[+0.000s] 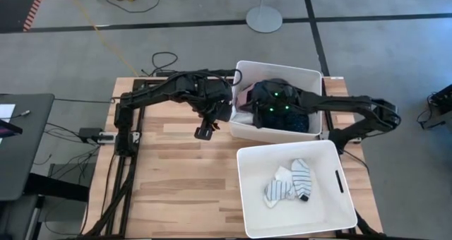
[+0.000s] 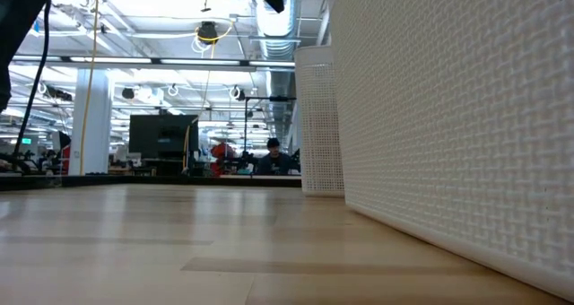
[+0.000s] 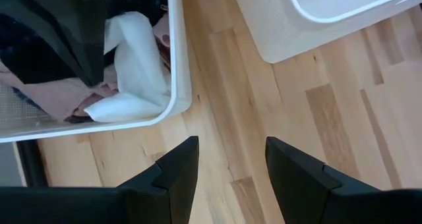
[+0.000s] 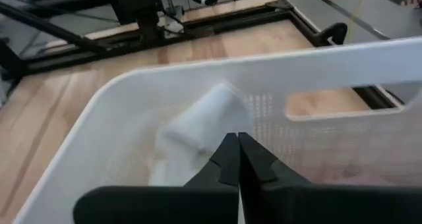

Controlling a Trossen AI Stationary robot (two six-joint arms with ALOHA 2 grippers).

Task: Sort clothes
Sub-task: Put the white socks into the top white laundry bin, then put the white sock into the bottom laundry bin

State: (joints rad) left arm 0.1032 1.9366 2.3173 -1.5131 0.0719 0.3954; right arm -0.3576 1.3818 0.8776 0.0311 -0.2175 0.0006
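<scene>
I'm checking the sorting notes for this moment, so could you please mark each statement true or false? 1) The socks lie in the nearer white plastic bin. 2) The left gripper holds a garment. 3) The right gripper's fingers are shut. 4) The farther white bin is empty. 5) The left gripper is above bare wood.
1) True: the small white and striped socks lie in the nearer white plastic bin.
2) False: the left gripper is open and holds nothing.
3) True: the right gripper is shut, inside the farther white plastic bin.
4) False: the farther bin holds a pile of dark, pink and white clothes.
5) True: it hangs over the wooden table, beside the farther bin.
</scene>
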